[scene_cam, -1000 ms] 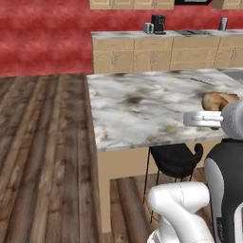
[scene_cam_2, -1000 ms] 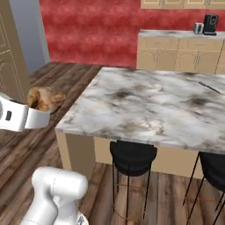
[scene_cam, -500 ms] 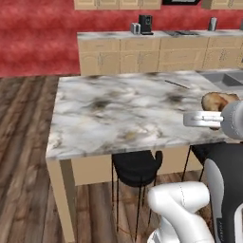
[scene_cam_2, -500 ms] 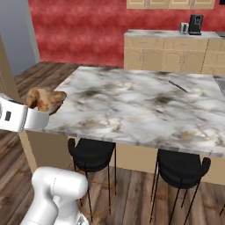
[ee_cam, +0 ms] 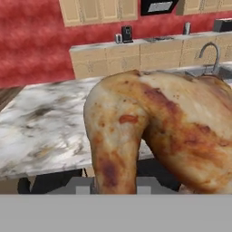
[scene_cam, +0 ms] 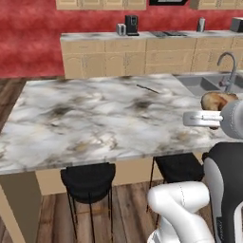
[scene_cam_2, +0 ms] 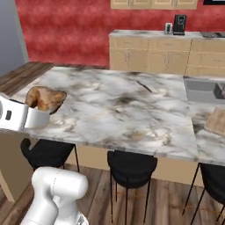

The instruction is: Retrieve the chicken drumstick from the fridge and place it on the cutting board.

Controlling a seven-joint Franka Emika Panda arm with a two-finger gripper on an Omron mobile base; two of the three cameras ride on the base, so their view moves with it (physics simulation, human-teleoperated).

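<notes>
- Already out of fridge: chicken drumstick (ee_cam: 158, 136), pinched in gripper (scene_cam_2: 41, 115), aloft.
- Left: setting onto cutting board (scene_cam_2: 216, 121) at counter (scene_cam_2: 118, 110) right edge.

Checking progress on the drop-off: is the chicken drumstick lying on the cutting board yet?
No: the chicken drumstick is held up at the gripper, far across the counter from the cutting board.

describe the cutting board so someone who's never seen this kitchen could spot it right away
Start at the big marble island with black stools under its near edge, then look toward the end with the grey sink. The cutting board lies flat just in front of that basin, a thin light tan wooden rectangle, unlike the sunken grey sink.
</notes>
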